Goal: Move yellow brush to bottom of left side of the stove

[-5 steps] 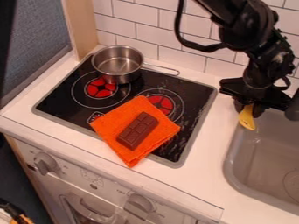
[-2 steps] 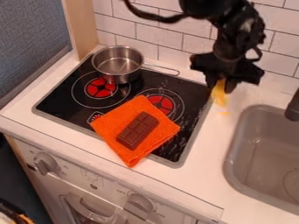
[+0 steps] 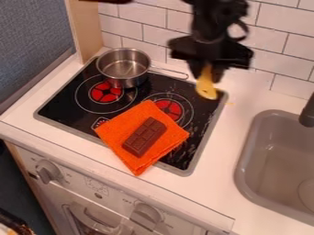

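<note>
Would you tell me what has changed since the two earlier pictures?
The gripper has carried the yellow brush leftward from the sink to above the stove's right rear corner. Saucepan, orange cloth and chocolate bar stayed put.

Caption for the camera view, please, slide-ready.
Yellow brush held in the tool over the stove's back right corner, chocolate bar on an orange cloth.

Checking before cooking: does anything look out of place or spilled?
An orange cloth bearing a chocolate bar lies askew over the stove's front edge, odd near burners. Pale streaks, perhaps residue, mark the stove's right side.
</note>
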You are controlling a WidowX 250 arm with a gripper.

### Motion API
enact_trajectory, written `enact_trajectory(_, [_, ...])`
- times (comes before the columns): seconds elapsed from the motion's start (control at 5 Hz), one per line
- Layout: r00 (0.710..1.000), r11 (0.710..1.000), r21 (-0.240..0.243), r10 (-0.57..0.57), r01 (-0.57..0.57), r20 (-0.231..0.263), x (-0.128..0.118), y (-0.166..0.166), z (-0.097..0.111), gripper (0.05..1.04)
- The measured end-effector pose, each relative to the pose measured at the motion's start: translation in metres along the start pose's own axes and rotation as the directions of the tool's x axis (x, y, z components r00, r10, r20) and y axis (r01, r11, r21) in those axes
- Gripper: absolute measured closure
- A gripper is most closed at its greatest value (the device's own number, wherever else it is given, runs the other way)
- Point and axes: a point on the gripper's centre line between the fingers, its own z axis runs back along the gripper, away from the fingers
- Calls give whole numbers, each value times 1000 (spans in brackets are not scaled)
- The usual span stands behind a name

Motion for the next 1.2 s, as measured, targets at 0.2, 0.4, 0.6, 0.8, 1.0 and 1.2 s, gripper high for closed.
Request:
enact_trajectory(0.2, [999,997,57,45,-44,-13,-19,38,17,774])
enact_trajectory(0.4, [990,985,126,125,-117,-61,-44,81,19,774])
enact_trajectory(0.6, [971,958,209,220,-196,-95,-64,119,20,774])
enact_trajectory(0.8, [946,922,271,311,-277,-90,-73,159,18,774])
enact_trajectory(1.0, [923,897,320,362,-306,-131,-88,184,1,775])
enact_trajectory(1.2, [912,891,330,378,-310,-163,-91,198,-21,774])
